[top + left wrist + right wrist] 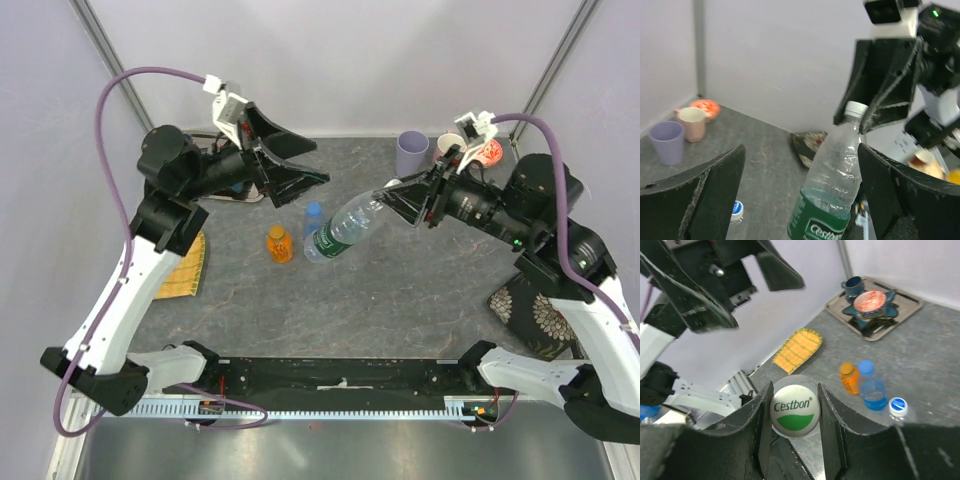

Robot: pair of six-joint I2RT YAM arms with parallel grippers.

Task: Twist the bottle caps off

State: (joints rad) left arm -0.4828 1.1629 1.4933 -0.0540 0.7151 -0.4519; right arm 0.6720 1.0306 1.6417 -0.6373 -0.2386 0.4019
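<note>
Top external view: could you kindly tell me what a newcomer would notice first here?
The right gripper holds a clear, green-labelled plastic bottle by its white cap, slanted above the table. The wide-open left gripper hangs just left of it, near a small orange bottle and a blue-tinted bottle.

This is a robot lab cell. Plain white panels (330,60) and metal posts (105,50) enclose a grey tabletop (400,300).
</note>
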